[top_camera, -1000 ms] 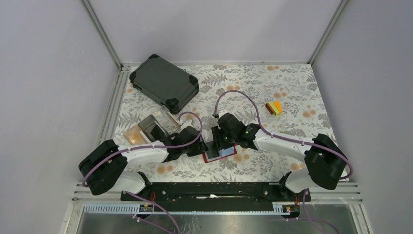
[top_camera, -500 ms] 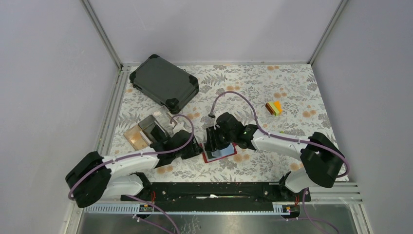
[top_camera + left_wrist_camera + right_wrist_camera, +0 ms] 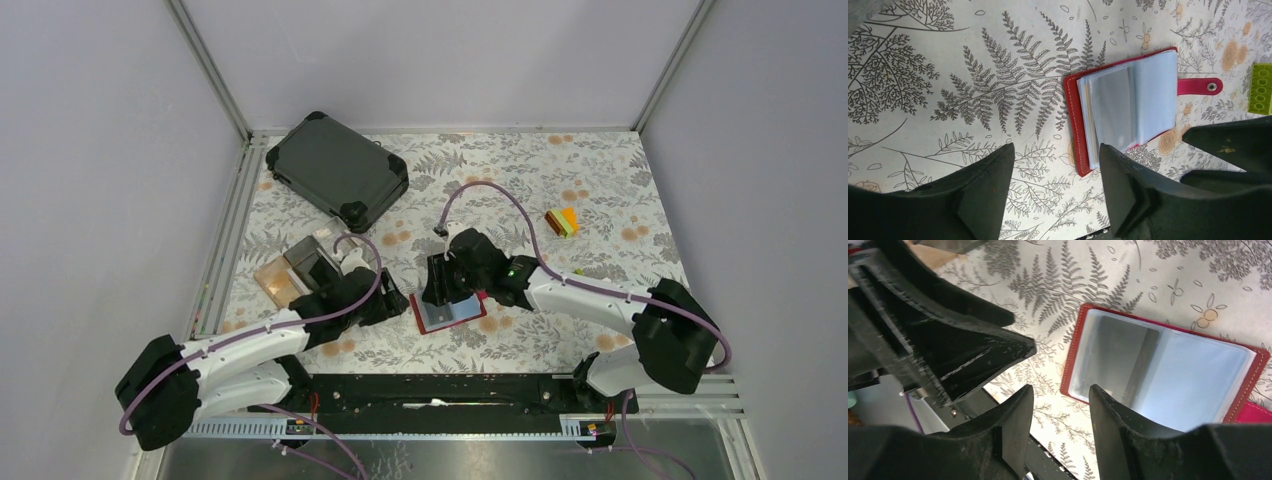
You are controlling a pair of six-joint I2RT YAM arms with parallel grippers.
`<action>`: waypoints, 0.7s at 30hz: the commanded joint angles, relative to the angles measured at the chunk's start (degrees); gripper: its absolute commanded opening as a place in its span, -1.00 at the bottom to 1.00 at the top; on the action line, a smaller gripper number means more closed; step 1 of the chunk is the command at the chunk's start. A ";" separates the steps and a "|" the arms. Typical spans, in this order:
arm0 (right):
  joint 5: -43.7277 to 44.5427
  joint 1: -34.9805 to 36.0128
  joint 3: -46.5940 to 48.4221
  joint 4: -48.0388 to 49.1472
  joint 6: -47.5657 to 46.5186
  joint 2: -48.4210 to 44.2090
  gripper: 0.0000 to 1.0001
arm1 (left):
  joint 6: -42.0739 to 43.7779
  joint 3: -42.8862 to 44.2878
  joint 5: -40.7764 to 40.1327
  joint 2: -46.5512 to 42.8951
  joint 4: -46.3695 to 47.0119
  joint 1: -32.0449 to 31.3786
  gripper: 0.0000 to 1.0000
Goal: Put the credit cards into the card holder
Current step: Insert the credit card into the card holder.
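Observation:
The red card holder (image 3: 452, 316) lies open on the floral table, its clear sleeves up and its snap tab out to the side. It also shows in the left wrist view (image 3: 1128, 107) and the right wrist view (image 3: 1173, 372). A grey rectangle shows through one sleeve (image 3: 1113, 105). My left gripper (image 3: 388, 300) is open and empty just left of the holder (image 3: 1055, 150). My right gripper (image 3: 445, 288) is open and empty, hovering over the holder's far-left edge. No loose credit cards show plainly.
A clear compartmented box on a wooden base (image 3: 305, 265) stands left of the left gripper, with tan and dark contents. A large dark case (image 3: 338, 170) lies at the back left. Small yellow, orange and green blocks (image 3: 562, 221) lie at the right; a green block (image 3: 1260, 87) shows beyond the tab.
The left arm has drawn back toward the near left, and its gripper has come off the holder's left edge. The right gripper has stayed over the holder, shifting slightly.

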 commanded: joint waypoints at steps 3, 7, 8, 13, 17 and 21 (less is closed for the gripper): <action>2.81 0.31 -2.52 0.62 1.24 3.65 -0.06 | 5.20 5.03 3.25 -0.04 -0.53 3.44 0.48; 3.87 0.31 -3.58 1.94 1.57 4.65 -0.10 | 9.22 7.80 5.85 -1.38 -4.31 9.06 0.68; 4.38 0.31 -3.60 1.87 1.25 4.58 -0.10 | 10.18 8.34 6.75 -1.87 -5.60 10.74 0.73; 7.13 -0.14 -3.46 0.83 -0.72 3.05 -0.05 | 14.85 12.10 6.70 -3.06 -12.97 19.67 0.81; 7.41 -1.42 -4.31 0.81 -2.32 1.18 -0.01 | 17.94 14.68 4.69 -4.14 -18.26 26.87 0.82; 7.46 -3.17 -5.99 0.82 -3.43 -1.54 0.02 | 20.09 14.85 4.40 -5.75 -20.50 36.47 0.82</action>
